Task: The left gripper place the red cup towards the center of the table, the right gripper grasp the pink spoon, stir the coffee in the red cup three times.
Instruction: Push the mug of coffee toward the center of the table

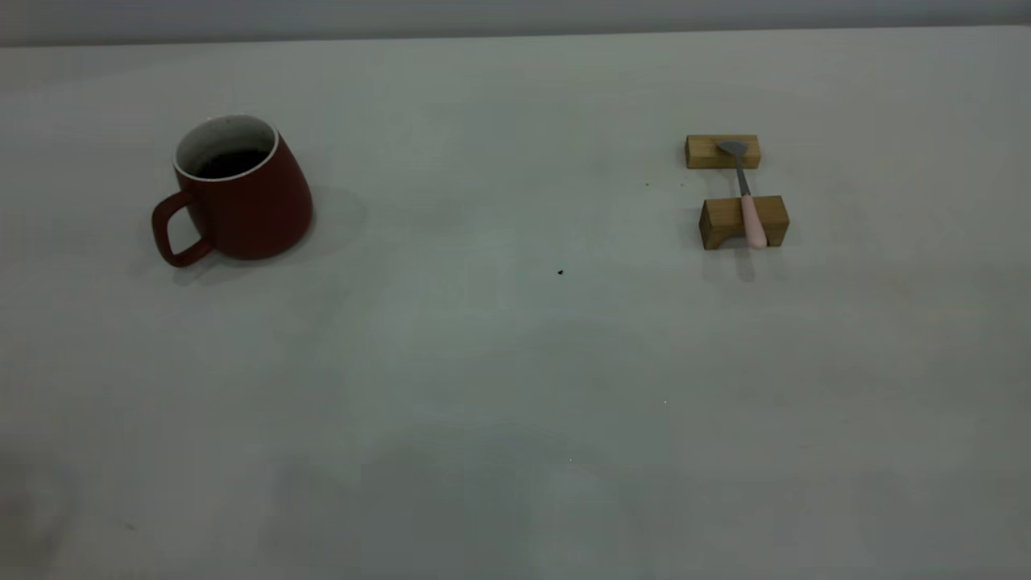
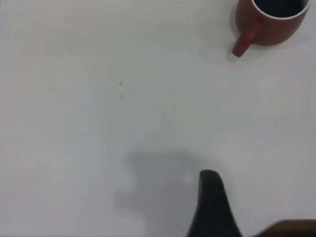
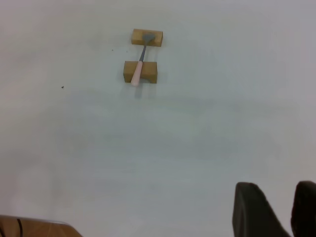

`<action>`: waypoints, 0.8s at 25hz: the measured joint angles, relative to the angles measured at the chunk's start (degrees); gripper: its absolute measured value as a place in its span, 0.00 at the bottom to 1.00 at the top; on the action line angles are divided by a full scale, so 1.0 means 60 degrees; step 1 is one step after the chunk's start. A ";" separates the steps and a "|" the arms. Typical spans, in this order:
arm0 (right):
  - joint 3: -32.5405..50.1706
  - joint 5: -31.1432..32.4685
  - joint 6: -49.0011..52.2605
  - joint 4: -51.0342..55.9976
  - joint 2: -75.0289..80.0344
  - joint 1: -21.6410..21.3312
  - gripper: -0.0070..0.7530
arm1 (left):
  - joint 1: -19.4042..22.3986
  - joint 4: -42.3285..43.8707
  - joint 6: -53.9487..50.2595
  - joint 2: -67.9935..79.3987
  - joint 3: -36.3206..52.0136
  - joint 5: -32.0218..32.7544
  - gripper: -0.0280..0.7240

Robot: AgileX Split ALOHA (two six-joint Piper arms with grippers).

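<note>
Hovering right claw [image 3: 276, 212] slightly parted, empty; left claw [image 2: 213, 207] spread wide; pink spoon [image 1: 747, 196] untouched on blocks [image 1: 743, 221].

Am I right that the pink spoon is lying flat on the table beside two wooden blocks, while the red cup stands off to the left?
Not quite: the pink spoon is not flat on the table; it rests across the two wooden blocks, bowl on the far one, handle on the near one, as the exterior view shows. The red cup does stand off to the left.

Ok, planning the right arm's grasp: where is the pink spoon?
In the exterior view, the pink spoon lies at the table's right, bridging two wooden blocks, far from the red cup.
</note>
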 joint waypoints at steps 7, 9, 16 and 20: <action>0.0000 0.0000 0.0000 0.0000 0.0000 0.0000 0.32 | 0.0000 -0.0600 0.1833 0.4608 -0.1519 -0.1380 0.88; 0.0000 0.0000 0.0000 0.0000 0.0000 0.0000 0.32 | -0.0045 -0.0800 0.2487 0.5749 -0.1909 -0.1633 0.89; 0.0000 0.0000 0.0000 0.0000 0.0000 0.0000 0.32 | -0.0363 -0.0932 0.3321 0.8499 -0.2779 -0.2867 0.90; 0.0000 0.0000 0.0000 0.0000 0.0000 0.0000 0.32 | -0.0380 -0.0932 0.3711 0.9541 -0.3119 -0.3457 0.90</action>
